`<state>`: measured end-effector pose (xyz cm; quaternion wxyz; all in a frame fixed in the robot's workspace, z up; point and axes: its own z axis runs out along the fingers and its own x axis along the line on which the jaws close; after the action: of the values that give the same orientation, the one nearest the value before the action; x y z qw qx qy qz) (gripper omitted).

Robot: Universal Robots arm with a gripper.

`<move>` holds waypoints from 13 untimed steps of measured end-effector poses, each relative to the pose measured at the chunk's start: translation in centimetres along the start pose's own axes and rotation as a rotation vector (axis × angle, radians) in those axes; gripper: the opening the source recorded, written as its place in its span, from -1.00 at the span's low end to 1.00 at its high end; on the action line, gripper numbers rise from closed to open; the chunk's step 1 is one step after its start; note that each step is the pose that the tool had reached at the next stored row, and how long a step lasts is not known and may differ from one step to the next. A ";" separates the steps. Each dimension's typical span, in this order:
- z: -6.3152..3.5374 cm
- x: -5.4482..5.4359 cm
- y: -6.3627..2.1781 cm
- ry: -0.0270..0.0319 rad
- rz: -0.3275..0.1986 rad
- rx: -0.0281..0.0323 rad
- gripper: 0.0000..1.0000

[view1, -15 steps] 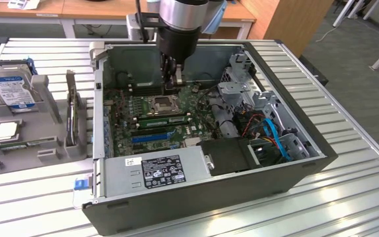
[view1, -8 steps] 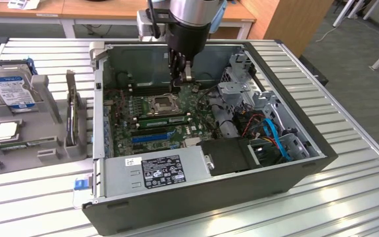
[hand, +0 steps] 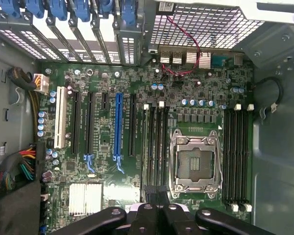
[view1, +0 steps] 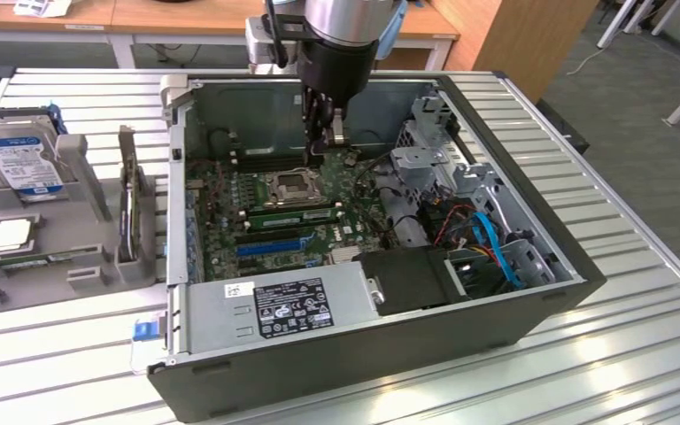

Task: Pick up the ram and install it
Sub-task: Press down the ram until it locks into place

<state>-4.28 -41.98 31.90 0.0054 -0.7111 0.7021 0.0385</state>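
Note:
The ram (view1: 35, 259) looks like a narrow green stick lying in the grey holder at the exterior view's left, just below a square silver chip (view1: 7, 234). My gripper (view1: 325, 146) hangs inside the open computer case (view1: 529, 292), well apart from that stick. It is over the motherboard (hand: 137, 93), just behind the empty processor socket (hand: 195, 161). In the wrist view the gripper (hand: 159, 209) is shut, and I see nothing between its fingertips. Long black memory slots (hand: 157, 147) lie right under it, and more slots (hand: 235, 156) run on the socket's other side.
A hard drive (view1: 15, 159) stands upright in the holder, and a thin dark board (view1: 128, 199) stands on edge beside it. Inside the case are a power supply (view1: 281, 305), a drive cage (view1: 435, 168), blue and red cables (view1: 494, 248) and expansion slots (hand: 117, 127).

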 end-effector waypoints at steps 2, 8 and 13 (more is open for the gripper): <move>0.00 0.0 0.00 0.0000 0.000 0.0000 -0.80; 0.00 0.0 0.00 0.0000 0.000 0.0000 -0.80; 0.00 0.0 0.00 -0.0001 0.000 0.0000 -0.80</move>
<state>-4.28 -41.98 31.89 0.0054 -0.7109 0.7022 0.0385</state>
